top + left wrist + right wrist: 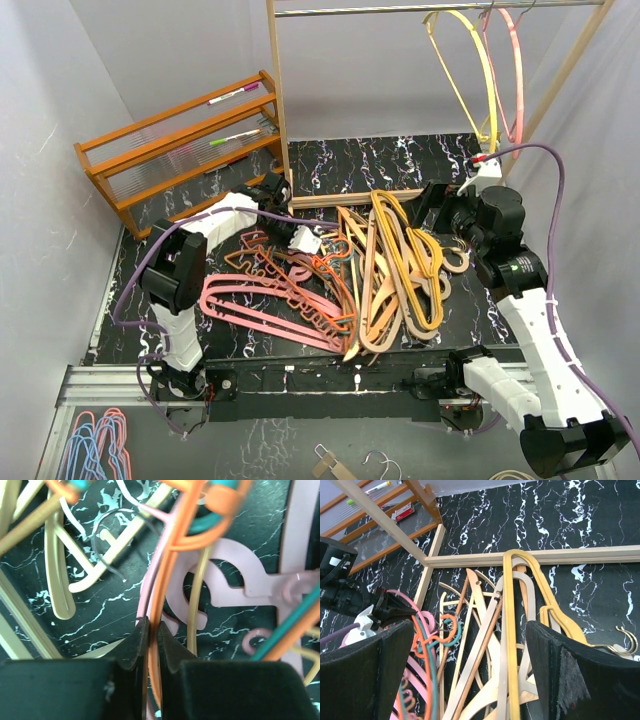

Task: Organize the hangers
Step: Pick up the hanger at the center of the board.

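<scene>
Many hangers (370, 280) lie tangled on the table (400, 160) in front of the wooden frame (275, 100). I judge them light, stiff, slick and snag-prone, best gripped by a thin bar. Both wrist views show my left tool (150, 630) clenched on pink and orange bars. My right tool (470, 630) hangs released above.

You get bright, even light, seemingly from overhead, and only soft shadows. Your left wrist view blurs the hangers (220, 510) at its top edge.
</scene>
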Action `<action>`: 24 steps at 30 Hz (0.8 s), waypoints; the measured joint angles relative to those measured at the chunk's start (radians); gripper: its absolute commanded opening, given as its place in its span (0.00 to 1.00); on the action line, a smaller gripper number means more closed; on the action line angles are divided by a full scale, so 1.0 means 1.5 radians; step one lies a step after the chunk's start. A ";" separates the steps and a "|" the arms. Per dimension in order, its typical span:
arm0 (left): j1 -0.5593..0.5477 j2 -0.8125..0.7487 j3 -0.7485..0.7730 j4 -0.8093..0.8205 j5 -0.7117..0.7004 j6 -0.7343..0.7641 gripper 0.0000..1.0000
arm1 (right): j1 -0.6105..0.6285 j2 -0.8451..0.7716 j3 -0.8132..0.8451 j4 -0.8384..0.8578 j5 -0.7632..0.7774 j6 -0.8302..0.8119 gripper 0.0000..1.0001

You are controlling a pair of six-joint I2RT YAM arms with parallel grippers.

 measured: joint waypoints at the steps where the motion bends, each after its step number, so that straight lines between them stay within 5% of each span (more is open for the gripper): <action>1: 0.000 -0.002 -0.003 -0.003 0.001 0.000 0.00 | 0.000 0.000 -0.005 0.001 -0.002 0.001 0.99; 9: -0.001 -0.028 -0.024 -0.046 -0.005 0.006 0.00 | 0.000 0.001 -0.058 0.016 -0.025 0.006 0.99; 24: 0.016 -0.147 0.052 -0.142 -0.011 -0.030 0.00 | 0.053 0.128 -0.198 0.175 -0.370 0.021 0.99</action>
